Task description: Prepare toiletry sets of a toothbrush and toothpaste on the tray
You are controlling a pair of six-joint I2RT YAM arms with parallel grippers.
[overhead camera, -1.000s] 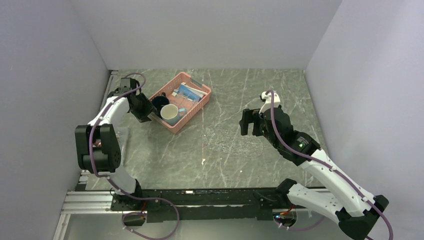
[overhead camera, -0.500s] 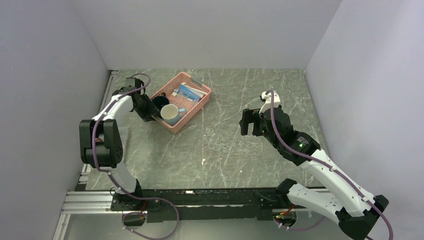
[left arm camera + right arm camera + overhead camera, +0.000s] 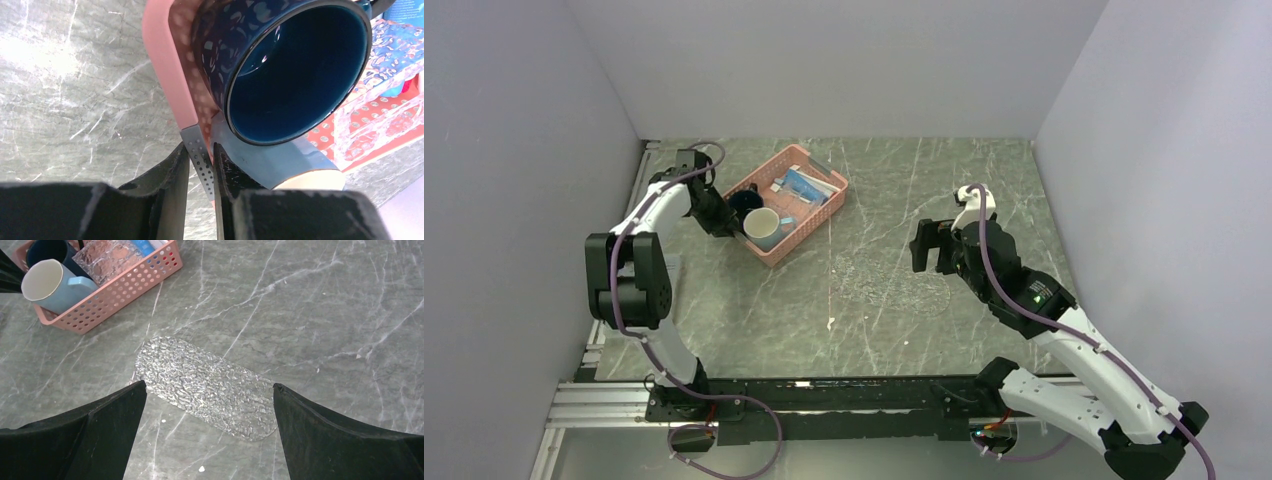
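Where the left gripper [image 3: 201, 170] meets the pink basket [image 3: 160, 65], its two fingers [image 3: 172, 167] stand narrow, one outside the basket's wall and one inside it. The perforated wall fills the small gap between them, so they hold the basket by the grey handle at its short end. Just beyond the inner finger sits a dark blue mug [image 3: 295, 65], its open mouth facing the wrist camera. Touching that same finger's side is a light blue mug [image 3: 300, 165] with a cream inside. Farther past the fingers, behind the mugs, blue packs that look like the toothpaste [image 3: 804, 185] lie in the basket, next to a clear textured piece [image 3: 380, 115]. A toothbrush I cannot make out in any view.

The right gripper [image 3: 208, 386] hangs above the table [image 3: 325, 305] with its fingers [image 3: 345, 435] spread wide and nothing held between them. The tray [image 3: 175, 362] lies flat on the table directly below the gap between these fingers, its long side running from near one finger toward the other. The pink basket is well apart from the right fingers, beyond the left one and off to its side in the wrist view.
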